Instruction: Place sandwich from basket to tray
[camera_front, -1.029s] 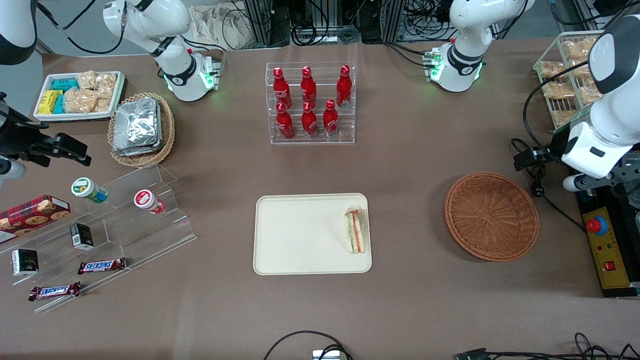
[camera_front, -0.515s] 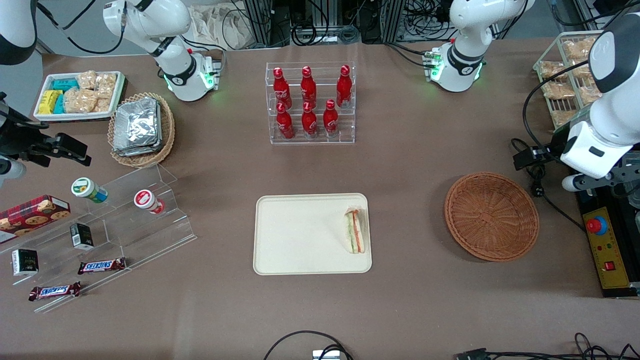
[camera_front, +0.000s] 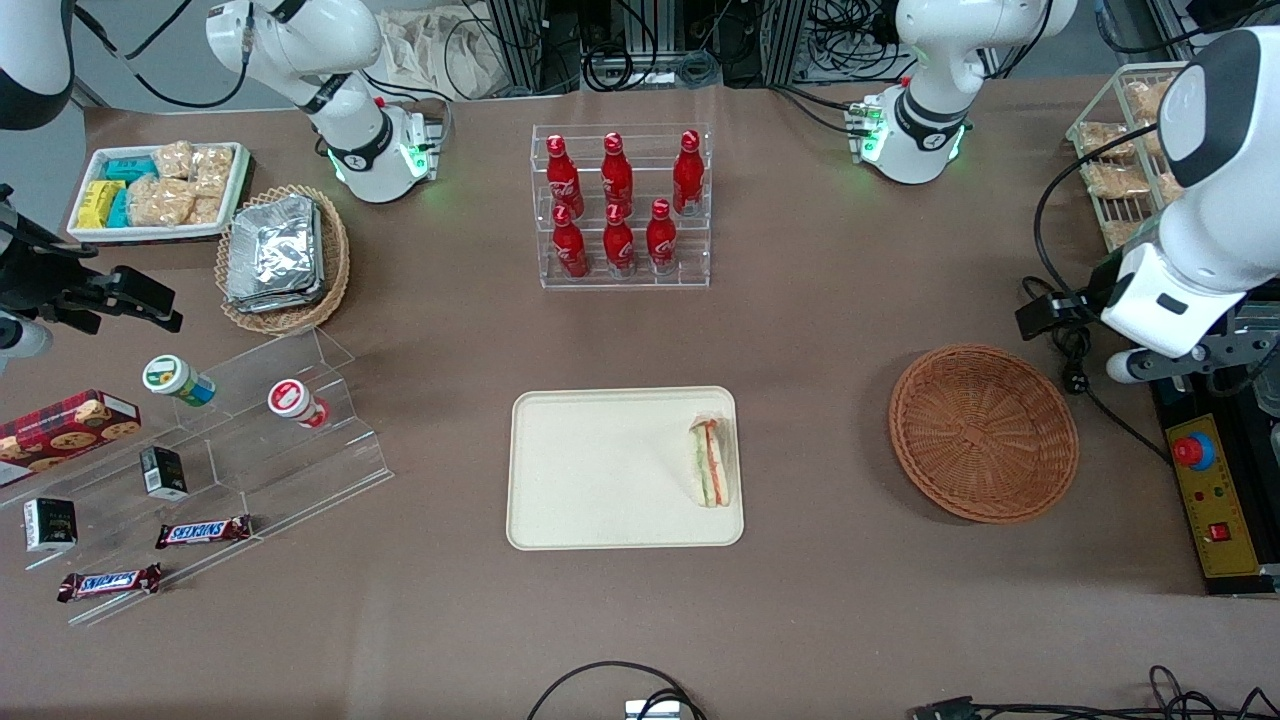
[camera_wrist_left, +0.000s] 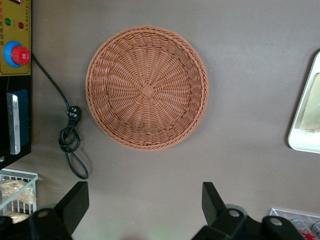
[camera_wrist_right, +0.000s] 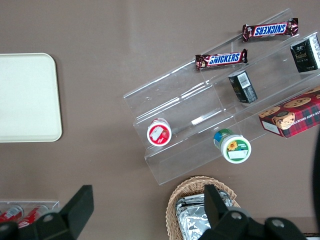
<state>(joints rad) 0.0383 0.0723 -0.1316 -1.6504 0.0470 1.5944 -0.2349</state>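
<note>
While sandwich (camera_front: 710, 462) lies in tray (camera_front: 600, 470) | basket (camera_wrist_left: 146, 88) empty | hand (camera_wrist_left: 145, 202) open above

Red bottles (camera_front: 620, 205) in clear rack (camera_front: 622, 270)

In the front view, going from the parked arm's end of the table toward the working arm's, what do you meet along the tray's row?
Cream rectangular plastic tray → wrapped triangular sandwich lying on it → round reddish-brown wicker basket → left arm's gripper, above the table, jaws open.

A matte brown tabletop (camera_front: 820, 300) fills the scene under even overhead light. At twelve o'clock, aluminium frame posts (camera_front: 530, 40) and tangled black cables (camera_front: 660, 55) line the table's edge.
</note>
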